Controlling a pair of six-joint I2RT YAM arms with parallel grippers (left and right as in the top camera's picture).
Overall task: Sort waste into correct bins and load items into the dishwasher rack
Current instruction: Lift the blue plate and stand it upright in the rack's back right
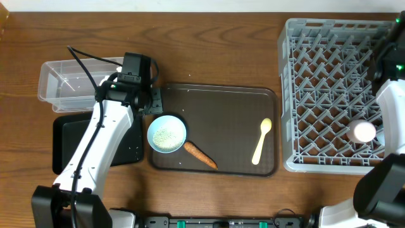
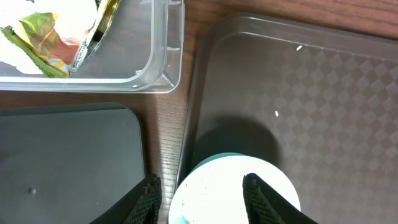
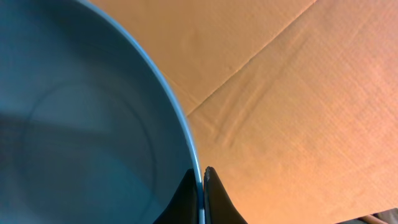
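The light blue bowl holds white rice grains at the left end of the brown serving tray. My left gripper is open, one finger outside the bowl's left rim and one over its inside. The orange carrot and the pale yellow spoon lie on the tray. The yellow-green wrapper lies in the clear tub. My right gripper is shut on the blue cup's rim. A white cup with pink inside sits in the grey rack.
The shallow black tray lies below the clear tub, left of the brown tray. My right arm hangs over the rack's right edge. An orange-brown cardboard-like surface fills the background of the right wrist view. The light blue cup is partly in view.
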